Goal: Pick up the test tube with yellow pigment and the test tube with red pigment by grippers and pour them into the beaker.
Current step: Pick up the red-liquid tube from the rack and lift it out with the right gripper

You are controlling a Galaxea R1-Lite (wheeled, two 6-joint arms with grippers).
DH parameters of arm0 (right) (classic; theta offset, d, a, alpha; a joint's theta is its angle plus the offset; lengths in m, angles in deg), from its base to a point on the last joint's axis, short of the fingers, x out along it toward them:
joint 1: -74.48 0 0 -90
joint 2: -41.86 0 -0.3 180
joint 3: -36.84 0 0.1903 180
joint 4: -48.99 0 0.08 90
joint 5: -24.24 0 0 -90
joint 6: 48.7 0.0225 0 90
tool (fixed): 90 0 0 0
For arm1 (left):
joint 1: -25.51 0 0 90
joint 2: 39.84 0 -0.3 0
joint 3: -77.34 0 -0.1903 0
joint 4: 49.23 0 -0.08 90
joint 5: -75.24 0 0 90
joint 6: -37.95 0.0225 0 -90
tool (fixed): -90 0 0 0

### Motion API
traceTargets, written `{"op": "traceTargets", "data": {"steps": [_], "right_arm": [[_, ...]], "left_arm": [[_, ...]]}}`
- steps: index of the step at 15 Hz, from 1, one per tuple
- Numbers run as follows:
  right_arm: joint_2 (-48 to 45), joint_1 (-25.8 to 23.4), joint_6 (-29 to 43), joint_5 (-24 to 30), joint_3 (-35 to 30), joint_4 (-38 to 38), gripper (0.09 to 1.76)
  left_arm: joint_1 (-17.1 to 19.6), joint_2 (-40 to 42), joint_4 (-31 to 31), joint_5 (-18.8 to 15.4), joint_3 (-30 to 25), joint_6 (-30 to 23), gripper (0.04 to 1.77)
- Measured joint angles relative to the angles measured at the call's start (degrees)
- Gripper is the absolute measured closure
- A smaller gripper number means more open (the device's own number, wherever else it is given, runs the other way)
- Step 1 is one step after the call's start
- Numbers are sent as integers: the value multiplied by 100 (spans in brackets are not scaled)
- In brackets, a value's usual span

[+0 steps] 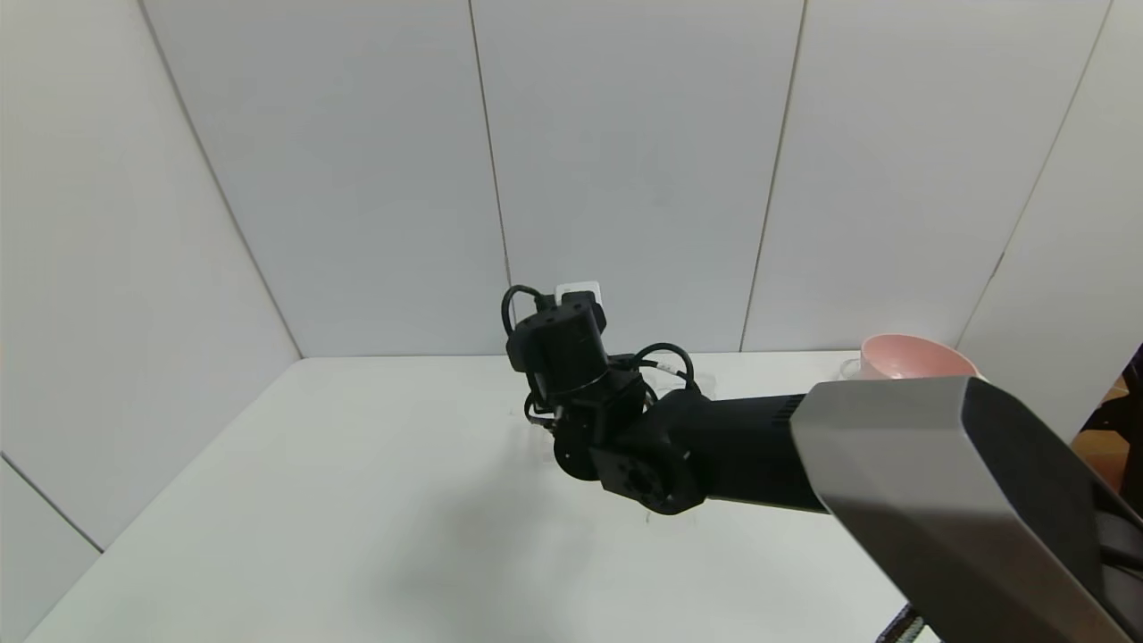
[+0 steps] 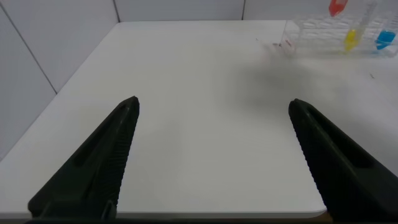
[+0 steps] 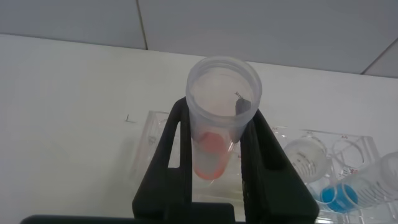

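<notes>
My right gripper (image 3: 217, 107) is shut on the test tube with red pigment (image 3: 214, 134), a clear tube with orange-red liquid at its bottom, held upright just above the clear tube rack (image 3: 152, 140). In the left wrist view the red pigment (image 2: 336, 7) shows higher than the test tube with yellow pigment (image 2: 351, 39), which stands in the rack (image 2: 311, 34). In the head view the right arm's wrist (image 1: 571, 353) hides the gripper and the rack. My left gripper (image 2: 214, 109) is held open by the table's front edge, far from the rack. The beaker is out of view.
A tube with blue liquid (image 3: 339, 196) stands in the rack beside the yellow one (image 2: 384, 40). A pink bowl (image 1: 915, 357) sits at the back right of the white table (image 1: 312, 500). White walls close in the back and both sides.
</notes>
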Motion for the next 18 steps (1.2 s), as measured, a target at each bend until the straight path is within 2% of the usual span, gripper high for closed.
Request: {"op": "traceTargets", "data": {"steps": [4,8,12,14,18], "right_arm": [[-444,32,2,11,-306,148,134],[-1089,93,2,427,-1425,106,134],[-2252,79,-13,1549,-2988,51,134],[-2875,-78,-112,2216,-3710,-69,134],[-4059,-1068,-1156,3919,-5020,-395,134]], "left_arm": [[0,0,0,-2,0,0,9],[0,0,0,0,0,0,9],[0,0,0,0,0,0,9],[0,0,0,0,0,0,9],[0,0,0,0,0,0,9]]}}
